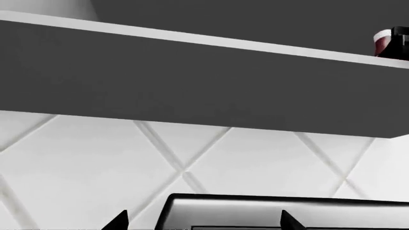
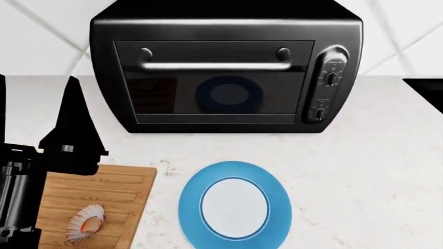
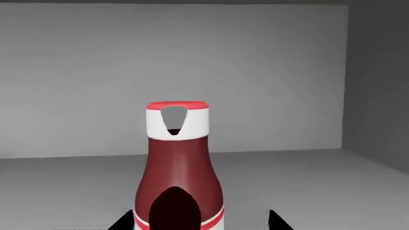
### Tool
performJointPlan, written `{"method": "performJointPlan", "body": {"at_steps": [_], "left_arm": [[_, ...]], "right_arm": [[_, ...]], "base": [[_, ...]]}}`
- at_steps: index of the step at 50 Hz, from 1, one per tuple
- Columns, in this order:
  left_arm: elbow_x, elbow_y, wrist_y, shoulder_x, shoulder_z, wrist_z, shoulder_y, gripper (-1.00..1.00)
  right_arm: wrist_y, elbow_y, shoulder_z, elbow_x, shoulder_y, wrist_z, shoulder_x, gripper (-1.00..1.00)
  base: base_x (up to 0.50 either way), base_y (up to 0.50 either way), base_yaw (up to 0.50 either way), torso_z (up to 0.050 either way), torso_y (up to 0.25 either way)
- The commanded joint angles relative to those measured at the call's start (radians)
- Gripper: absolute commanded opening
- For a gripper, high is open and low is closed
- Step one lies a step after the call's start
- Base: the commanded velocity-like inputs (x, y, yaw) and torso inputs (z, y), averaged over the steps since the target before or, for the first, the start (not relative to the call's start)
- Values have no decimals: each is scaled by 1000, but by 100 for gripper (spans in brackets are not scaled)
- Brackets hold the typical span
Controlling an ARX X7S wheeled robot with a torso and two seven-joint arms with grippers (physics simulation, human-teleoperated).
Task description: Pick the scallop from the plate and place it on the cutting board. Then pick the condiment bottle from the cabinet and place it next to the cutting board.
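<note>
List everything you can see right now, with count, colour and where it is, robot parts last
scallop: one, whitish-pink, lying on the cutting board
cutting board: one, light-brown wood, on the counter left of the plate
plate: one, blue rim with white centre, bare, on the counter in front of the oven
oven: one, black, at the back of the counter
condiment bottle: one, dark red, standing in the grey cabinet
left gripper: black fingertips apart, holding nothing
right gripper: black fingertips either side of the bottle

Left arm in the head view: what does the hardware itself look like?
The left arm is all matte black: a blocky body with a dark metallic cylinder at the edge, tapering to a pointed black finger. No cables or markings show. Both wrist views show only black pointed fingertips.
</note>
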Motion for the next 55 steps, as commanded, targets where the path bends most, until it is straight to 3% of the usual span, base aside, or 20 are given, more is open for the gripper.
{"method": "performJointPlan", "body": {"at_steps": [1, 25, 35, 43, 55], "left_arm": [[6, -22, 12, 7, 8, 9, -7, 100], [-5, -14, 4, -1, 3, -8, -2, 100], [217, -53, 46, 33, 57, -43, -26, 100], [123, -49, 90, 30, 27, -1, -11, 100], [115, -37, 173, 36, 14, 48, 37, 100]], "right_arm": [[-18, 18, 20, 22, -52, -38, -6, 100], [38, 18, 88, 22, -37, -29, 7, 100], [34, 18, 78, 14, -47, -42, 18, 100], [-1, 18, 70, 14, -85, -31, -1, 100], [-71, 18, 75, 17, -162, -12, -23, 100]], "base": [[0, 0, 0, 0, 0], [0, 0, 0, 0, 0], [0, 0, 0, 0, 0], [0, 0, 0, 0, 0], [0, 0, 0, 0, -120]]}}
